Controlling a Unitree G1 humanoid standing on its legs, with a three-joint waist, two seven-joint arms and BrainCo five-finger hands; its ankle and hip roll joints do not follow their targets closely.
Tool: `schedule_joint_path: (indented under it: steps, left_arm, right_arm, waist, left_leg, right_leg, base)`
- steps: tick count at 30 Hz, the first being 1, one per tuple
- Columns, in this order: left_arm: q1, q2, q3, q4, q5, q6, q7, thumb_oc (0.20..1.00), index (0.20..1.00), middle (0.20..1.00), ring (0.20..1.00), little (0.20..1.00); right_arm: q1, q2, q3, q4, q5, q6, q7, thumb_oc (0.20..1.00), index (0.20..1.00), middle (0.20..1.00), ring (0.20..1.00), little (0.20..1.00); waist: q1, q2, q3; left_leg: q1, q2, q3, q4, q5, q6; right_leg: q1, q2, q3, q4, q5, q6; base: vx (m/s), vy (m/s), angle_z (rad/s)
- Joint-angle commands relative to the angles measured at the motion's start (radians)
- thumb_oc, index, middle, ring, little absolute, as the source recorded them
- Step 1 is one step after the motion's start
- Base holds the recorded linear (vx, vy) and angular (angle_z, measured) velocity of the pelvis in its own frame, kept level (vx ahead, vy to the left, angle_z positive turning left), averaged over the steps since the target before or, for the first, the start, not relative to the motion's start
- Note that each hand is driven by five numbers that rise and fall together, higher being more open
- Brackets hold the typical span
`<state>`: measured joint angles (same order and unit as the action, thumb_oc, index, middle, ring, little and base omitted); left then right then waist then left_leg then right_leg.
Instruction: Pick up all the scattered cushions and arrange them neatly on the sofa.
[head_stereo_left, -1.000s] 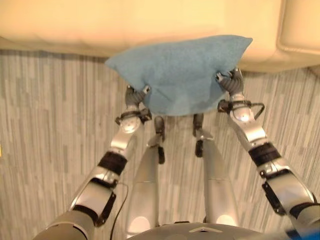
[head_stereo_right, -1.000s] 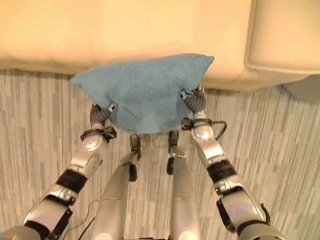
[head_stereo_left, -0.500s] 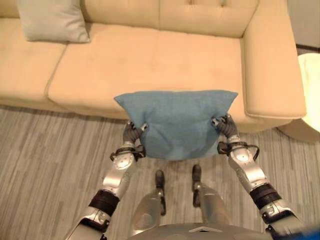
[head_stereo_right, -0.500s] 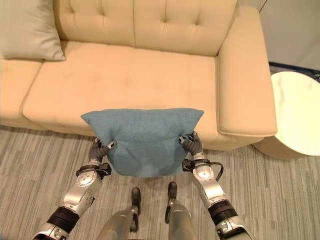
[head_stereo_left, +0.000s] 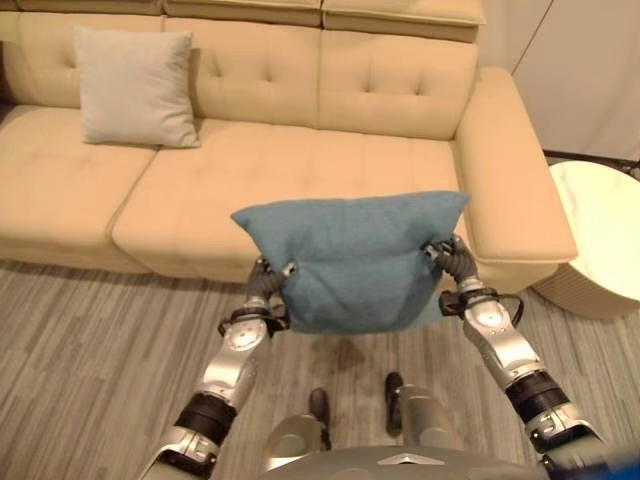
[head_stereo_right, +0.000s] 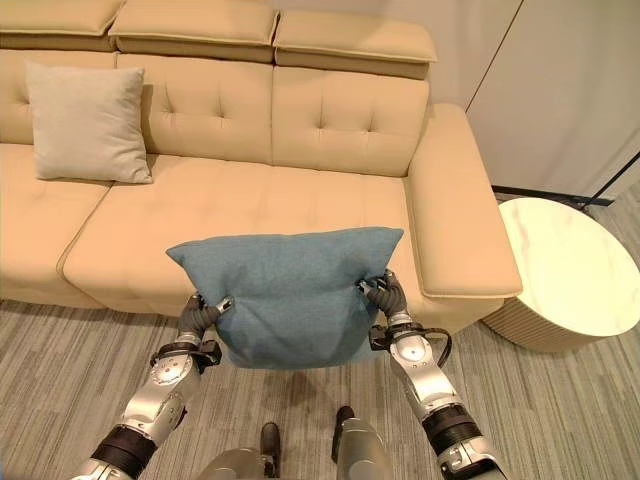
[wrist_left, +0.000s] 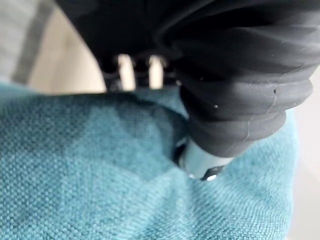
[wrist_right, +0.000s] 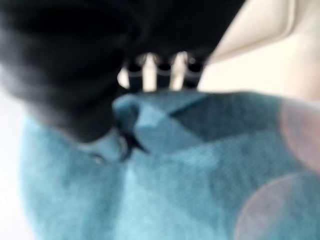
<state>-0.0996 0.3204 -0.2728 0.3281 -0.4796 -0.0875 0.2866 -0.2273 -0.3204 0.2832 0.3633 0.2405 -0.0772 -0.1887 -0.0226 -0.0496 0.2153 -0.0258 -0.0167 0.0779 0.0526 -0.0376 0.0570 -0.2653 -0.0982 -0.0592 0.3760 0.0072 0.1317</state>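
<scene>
I hold a teal cushion in the air in front of the beige sofa, over the floor by its front edge. My left hand is shut on the cushion's lower left side, and my right hand is shut on its right side. In the left wrist view my fingers and thumb pinch the teal cloth; the right wrist view shows the same pinch on the cloth. A grey cushion leans upright against the sofa's backrest on the left seat.
The sofa's right armrest stands just beyond my right hand. A round pale side table sits on the floor to the right of the sofa. The floor is grey striped planks.
The camera has tilted up, bringing the sofa's backrest, the grey cushion and the side table into view. The teal cushion stays held in both hands, raised higher before the seat.
</scene>
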Motion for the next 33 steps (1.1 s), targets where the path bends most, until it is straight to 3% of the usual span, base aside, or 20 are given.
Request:
schedule_joint_path:
  steps: [1, 3, 5, 6, 9, 10, 11, 12, 15, 16, 17, 18, 21, 25, 29, 31, 33]
  left_arm:
    - [-0.072, -0.025, -0.027, -0.112, 0.036, -0.071, -0.047, 0.200, 0.200, 0.200, 0.200, 0.200]
    - [-0.066, -0.025, -0.025, -0.110, 0.037, -0.072, -0.049, 0.200, 0.200, 0.200, 0.200, 0.200]
    - [-0.064, -0.030, -0.031, -0.104, 0.039, -0.073, -0.060, 0.200, 0.200, 0.200, 0.200, 0.200]
    - [-0.058, -0.044, -0.045, -0.095, 0.030, -0.073, -0.072, 0.200, 0.200, 0.200, 0.200, 0.200]
    - [-0.049, -0.061, -0.054, -0.081, 0.019, -0.066, -0.090, 0.200, 0.200, 0.200, 0.200, 0.200]
    - [-0.058, -0.067, -0.067, -0.070, 0.014, -0.063, -0.107, 0.200, 0.200, 0.200, 0.200, 0.200]
    - [-0.058, -0.067, -0.067, -0.069, 0.014, -0.063, -0.107, 0.200, 0.200, 0.200, 0.200, 0.200]
    - [-0.059, -0.073, -0.073, -0.067, 0.007, -0.061, -0.111, 0.200, 0.200, 0.200, 0.200, 0.200]
    - [-0.069, -0.072, -0.087, -0.057, 0.017, -0.054, -0.112, 0.200, 0.200, 0.200, 0.200, 0.200]
    - [-0.070, -0.070, -0.089, -0.057, 0.022, -0.054, -0.111, 0.200, 0.200, 0.200, 0.200, 0.200]
    - [-0.076, -0.071, -0.091, -0.056, 0.029, -0.052, -0.106, 0.200, 0.200, 0.200, 0.200, 0.200]
    - [-0.079, -0.073, -0.091, -0.055, 0.031, -0.052, -0.102, 0.200, 0.200, 0.200, 0.200, 0.200]
    - [-0.080, -0.077, -0.081, -0.059, 0.021, -0.056, -0.087, 0.200, 0.200, 0.200, 0.200, 0.200]
    - [-0.065, -0.061, -0.072, -0.089, 0.008, -0.057, -0.085, 0.200, 0.200, 0.200, 0.200, 0.200]
    - [-0.071, -0.042, -0.069, -0.098, 0.016, -0.056, -0.078, 0.200, 0.200, 0.200, 0.200, 0.200]
    - [-0.079, -0.025, -0.058, -0.108, 0.015, -0.060, -0.070, 0.200, 0.200, 0.200, 0.200, 0.200]
    - [-0.076, -0.023, -0.049, -0.107, 0.016, -0.064, -0.064, 0.200, 0.200, 0.200, 0.200, 0.200]
  right_arm:
    - [-0.060, 0.030, 0.007, -0.061, -0.015, -0.083, 0.016, 0.200, 0.200, 0.200, 0.200, 0.200]
    - [-0.055, 0.026, 0.012, -0.059, -0.018, -0.082, 0.022, 0.200, 0.200, 0.200, 0.200, 0.200]
    - [-0.041, 0.016, 0.011, -0.063, -0.022, -0.080, 0.025, 0.200, 0.200, 0.200, 0.200, 0.200]
    - [-0.014, -0.003, -0.005, -0.074, -0.028, -0.079, 0.024, 0.200, 0.200, 0.200, 0.200, 0.200]
    - [0.016, -0.017, -0.029, -0.091, -0.028, -0.077, 0.024, 0.200, 0.200, 0.200, 0.200, 0.200]
    - [0.031, -0.025, -0.047, -0.095, -0.019, -0.078, 0.018, 0.200, 0.200, 0.200, 0.200, 0.200]
    - [0.031, -0.026, -0.047, -0.095, -0.019, -0.078, 0.018, 0.200, 0.200, 0.200, 0.200, 0.200]
    - [0.044, -0.031, -0.054, -0.100, -0.018, -0.077, 0.014, 0.200, 0.200, 0.200, 0.200, 0.200]
    - [0.050, -0.021, -0.068, -0.102, -0.010, -0.077, 0.002, 0.200, 0.200, 0.200, 0.200, 0.200]
    - [0.050, -0.017, -0.071, -0.101, -0.010, -0.079, 0.000, 0.200, 0.200, 0.200, 0.200, 0.200]
    - [0.050, -0.015, -0.072, -0.099, -0.017, -0.079, -0.004, 0.200, 0.200, 0.200, 0.200, 0.200]
    - [0.046, -0.013, -0.067, -0.095, -0.023, -0.079, -0.007, 0.200, 0.200, 0.200, 0.200, 0.200]
    - [0.031, -0.009, -0.059, -0.081, -0.032, -0.072, -0.013, 0.200, 0.200, 0.200, 0.200, 0.200]
    - [0.015, 0.012, -0.038, -0.077, -0.053, -0.063, -0.004, 0.200, 0.200, 0.200, 0.200, 0.200]
    - [-0.007, 0.030, -0.022, -0.086, -0.062, -0.065, 0.003, 0.200, 0.200, 0.200, 0.200, 0.200]
    - [-0.033, 0.044, -0.005, -0.084, -0.060, -0.065, 0.006, 0.200, 0.200, 0.200, 0.200, 0.200]
    - [-0.049, 0.054, 0.008, -0.072, -0.062, -0.062, 0.008, 0.200, 0.200, 0.200, 0.200, 0.200]
  waist:
    - [-0.016, -0.016, -0.070]
    - [-0.020, -0.021, -0.074]
    - [-0.027, -0.024, -0.086]
    - [-0.041, -0.026, -0.102]
    - [-0.064, -0.028, -0.119]
    - [-0.082, -0.037, -0.110]
    - [-0.083, -0.035, -0.110]
    - [-0.089, -0.036, -0.103]
    - [-0.084, -0.040, -0.104]
    - [-0.081, -0.038, -0.108]
    - [-0.072, -0.031, -0.111]
    - [-0.063, -0.029, -0.107]
    - [-0.040, -0.015, -0.098]
    - [-0.013, -0.012, -0.116]
    - [-0.004, -0.016, -0.105]
    - [0.001, -0.012, -0.085]
    - [-0.001, -0.008, -0.081]
  left_leg:
    - [0.055, -0.061, -0.089, -0.004, -0.042, -0.031]
    - [0.064, -0.065, -0.098, -0.001, -0.048, -0.035]
    - [0.070, -0.075, -0.118, 0.011, -0.060, -0.044]
    - [0.058, -0.077, -0.130, 0.049, -0.075, -0.060]
    - [0.043, -0.052, -0.091, 0.105, -0.082, -0.086]
    - [-0.010, -0.014, -0.041, 0.246, -0.055, -0.118]
    - [-0.016, -0.012, -0.043, 0.254, -0.060, -0.119]
    - [-0.034, 0.029, 0.008, 0.283, -0.049, -0.119]
    - [-0.073, 0.055, 0.034, 0.197, -0.045, -0.107]
    - [-0.076, 0.061, 0.031, 0.156, -0.028, -0.107]
    - [-0.103, 0.078, 0.022, 0.064, 0.051, -0.125]
    - [-0.123, 0.084, 0.009, 0.039, 0.088, -0.133]
    - [-0.158, 0.096, -0.023, -0.040, 0.161, -0.156]
    - [-0.114, 0.073, -0.010, -0.013, 0.117, -0.117]
    - [-0.097, 0.058, 0.019, 0.006, 0.083, -0.085]
    - [-0.083, 0.060, 0.042, 0.018, 0.062, -0.066]
    - [-0.047, 0.055, 0.065, 0.008, 0.042, -0.059]
  right_leg:
    - [0.023, 0.091, -0.004, -0.252, 0.047, 0.006]
    - [0.025, 0.101, 0.004, -0.274, 0.064, 0.011]
    - [0.052, 0.106, 0.055, -0.302, 0.073, 0.009]
    - [0.086, 0.128, 0.098, -0.318, 0.067, -0.012]
    - [0.134, 0.109, 0.052, -0.349, 0.061, -0.021]
    - [0.173, 0.099, 0.034, -0.366, 0.056, -0.039]
    - [0.172, 0.101, 0.032, -0.367, 0.057, -0.039]
    - [0.205, 0.094, 0.002, -0.380, 0.041, -0.052]
    - [0.229, 0.078, -0.012, -0.400, 0.031, -0.047]
    - [0.233, 0.080, -0.009, -0.400, 0.027, -0.045]
    - [0.245, 0.085, -0.003, -0.400, 0.016, -0.046]
    - [0.252, 0.087, 0.005, -0.397, 0.008, -0.048]
    - [0.289, 0.096, 0.045, -0.376, -0.037, -0.054]
    - [0.310, 0.057, 0.074, -0.317, -0.074, -0.020]
    - [0.244, 0.041, 0.094, -0.159, -0.054, 0.016]
    - [0.175, 0.037, 0.075, -0.042, -0.026, 0.037]
    - [0.122, 0.024, 0.027, -0.026, -0.010, 0.032]
  base:
    - [0.19, -0.053, 0.16]
    - [0.15, -0.047, 0.32]
    - [0.22, -0.090, 0.48]
    - [0.27, -0.147, 0.38]
    - [0.19, -0.141, 0.77]
    - [0.05, -0.099, 0.93]
    - [0.12, -0.166, 0.69]
    - [0.06, -0.067, 0.71]
    - [0.11, -0.042, 0.46]
    - [0.21, 0.039, 0.29]
    - [0.21, 0.065, 0.29]
    - [0.23, 0.098, 0.16]
    - [0.24, 0.181, -0.21]
    - [0.27, 0.269, -0.88]
    - [0.10, 0.147, -0.62]
    - [0.08, 0.173, -0.32]
    - [0.19, 0.195, -0.54]
